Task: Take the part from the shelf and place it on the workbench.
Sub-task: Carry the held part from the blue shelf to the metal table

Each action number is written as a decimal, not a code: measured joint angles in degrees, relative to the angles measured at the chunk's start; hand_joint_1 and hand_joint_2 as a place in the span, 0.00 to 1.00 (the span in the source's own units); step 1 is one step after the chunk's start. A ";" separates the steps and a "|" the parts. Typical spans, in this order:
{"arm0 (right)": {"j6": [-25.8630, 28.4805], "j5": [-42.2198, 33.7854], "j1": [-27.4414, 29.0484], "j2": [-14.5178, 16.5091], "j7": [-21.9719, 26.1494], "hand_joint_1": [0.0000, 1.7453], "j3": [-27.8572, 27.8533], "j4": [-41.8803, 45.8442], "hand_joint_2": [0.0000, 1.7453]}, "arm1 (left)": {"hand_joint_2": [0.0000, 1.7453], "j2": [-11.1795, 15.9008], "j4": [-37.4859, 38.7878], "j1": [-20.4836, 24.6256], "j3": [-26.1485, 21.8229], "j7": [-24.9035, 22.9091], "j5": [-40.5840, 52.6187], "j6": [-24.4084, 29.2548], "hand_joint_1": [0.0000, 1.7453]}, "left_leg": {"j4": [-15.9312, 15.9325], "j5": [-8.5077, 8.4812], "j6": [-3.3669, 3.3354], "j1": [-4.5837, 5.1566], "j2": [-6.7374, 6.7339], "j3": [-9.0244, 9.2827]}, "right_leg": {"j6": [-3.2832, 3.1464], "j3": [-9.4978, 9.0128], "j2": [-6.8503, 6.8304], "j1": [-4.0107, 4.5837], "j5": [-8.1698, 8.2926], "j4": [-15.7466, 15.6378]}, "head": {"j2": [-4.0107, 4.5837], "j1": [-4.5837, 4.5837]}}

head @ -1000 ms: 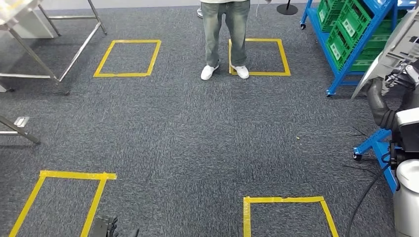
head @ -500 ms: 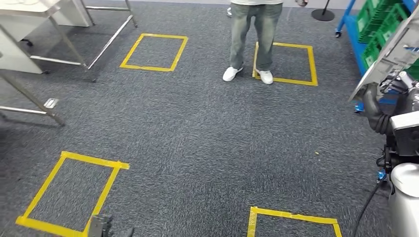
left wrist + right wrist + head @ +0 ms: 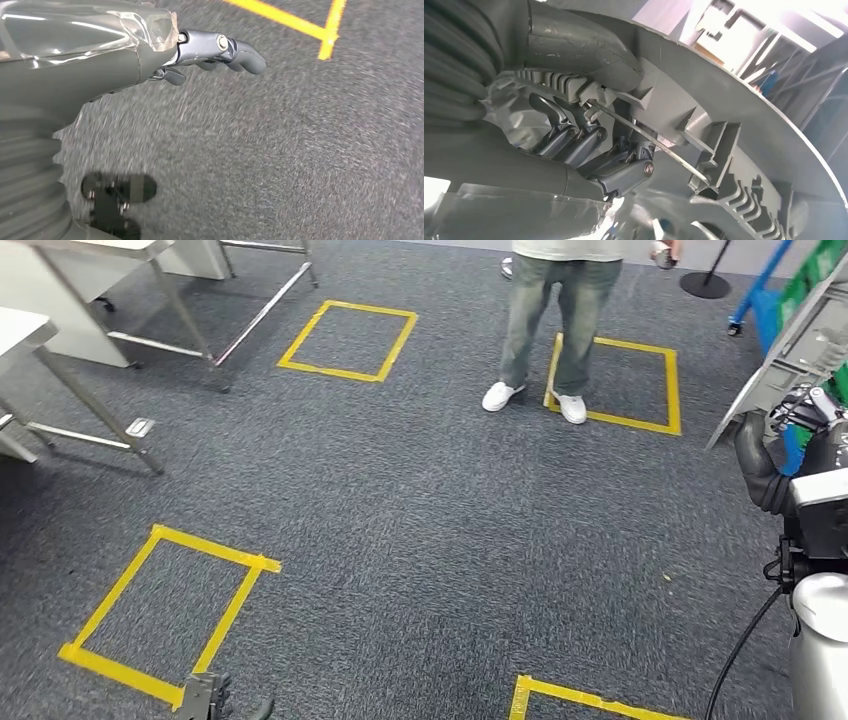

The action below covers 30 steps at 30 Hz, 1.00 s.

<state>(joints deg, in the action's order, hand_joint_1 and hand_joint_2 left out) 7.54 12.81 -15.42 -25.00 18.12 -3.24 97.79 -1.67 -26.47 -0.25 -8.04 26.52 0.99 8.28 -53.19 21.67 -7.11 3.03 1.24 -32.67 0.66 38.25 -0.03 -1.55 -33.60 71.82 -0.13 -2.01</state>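
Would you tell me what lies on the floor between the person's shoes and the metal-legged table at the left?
In the head view, one yellow tape square on grey carpet lies between the shoes and the table.

The right hand [image 3: 790,425] is holding a large grey part [image 3: 790,345] at the right edge, the flat panel tilting up and away toward the far right corner. The silver right arm [image 3: 820,640] is rising along the near right edge with a black cable [image 3: 735,655] hanging beside it. The left hand [image 3: 205,700] is showing at the near edge, left of centre, hanging low over the grey carpet [image 3: 420,530]. A person [image 3: 555,310] in jeans and white shoes is standing at the far centre, one foot on a yellow tape square [image 3: 615,380]. Three more yellow squares are lying on the carpet. Metal-legged tables [image 3: 90,300] are standing at the far left.
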 joint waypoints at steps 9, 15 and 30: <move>0.15 0.36 0.33 0.66 0.23 0.95 -0.22 0.07 1.00 | 1.00 -0.39 0.33 -0.38 -0.31 -0.35 0.23 0.36 0.00 | -10.94 6.03 5.65 -3.82 3.92 -4.97 | 3.34 -1.21 1.67 -2.39 5.39 -7.57 | 0.00 0.14; 0.18 0.65 0.76 1.41 0.30 0.95 -0.31 0.17 1.00 | 1.00 -0.53 0.54 -0.72 -0.56 -0.46 0.24 1.21 0.00 | -16.35 3.82 1.90 -1.08 -2.73 -10.61 | 0.50 -4.47 -3.32 0.96 2.87 -8.71 | 0.00 -0.38; -0.39 0.62 1.25 1.50 0.49 0.95 -1.01 0.08 1.00 | 1.00 -1.10 0.48 -0.37 -1.19 -0.76 1.35 1.29 0.00 | -4.19 4.14 3.35 -3.05 3.35 0.31 | 6.11 1.05 0.64 -2.60 5.95 -4.77 | 0.00 0.17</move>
<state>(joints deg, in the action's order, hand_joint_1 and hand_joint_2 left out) 7.14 13.43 -14.17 -23.50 18.61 -4.24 97.86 -2.77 -25.99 -0.62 -9.23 25.75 2.34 9.57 -57.38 25.81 -3.76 -0.01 4.59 -32.36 6.77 39.29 0.61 -4.15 -27.65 67.05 -0.13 -1.84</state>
